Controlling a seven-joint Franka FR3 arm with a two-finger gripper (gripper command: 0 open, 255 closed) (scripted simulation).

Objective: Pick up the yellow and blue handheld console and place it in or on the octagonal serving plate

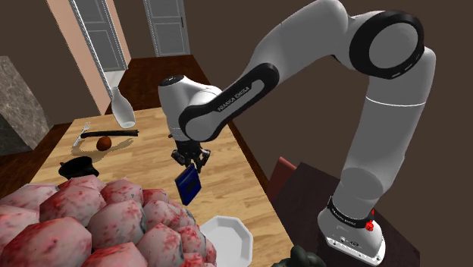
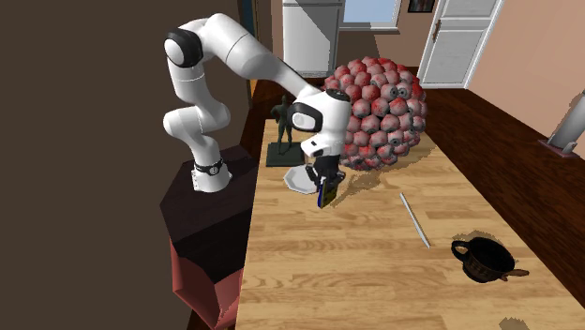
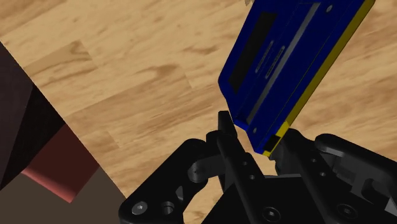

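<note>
**Console aloft, plate waiting**

The gripper (image 1: 189, 158) pinches the blue-and-yellow console (image 1: 187, 184) by one end, so it dangles tilted above the table (image 1: 148, 163). The white plate (image 1: 226, 237) sits nearby, toward the stand. The carry looks next.

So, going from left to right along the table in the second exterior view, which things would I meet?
In order: dark figurine → blue and yellow console clasped in the tool → thin white rod → black pot. The white plate and the red lumpy heap overlap others, so I leave them out.
</note>
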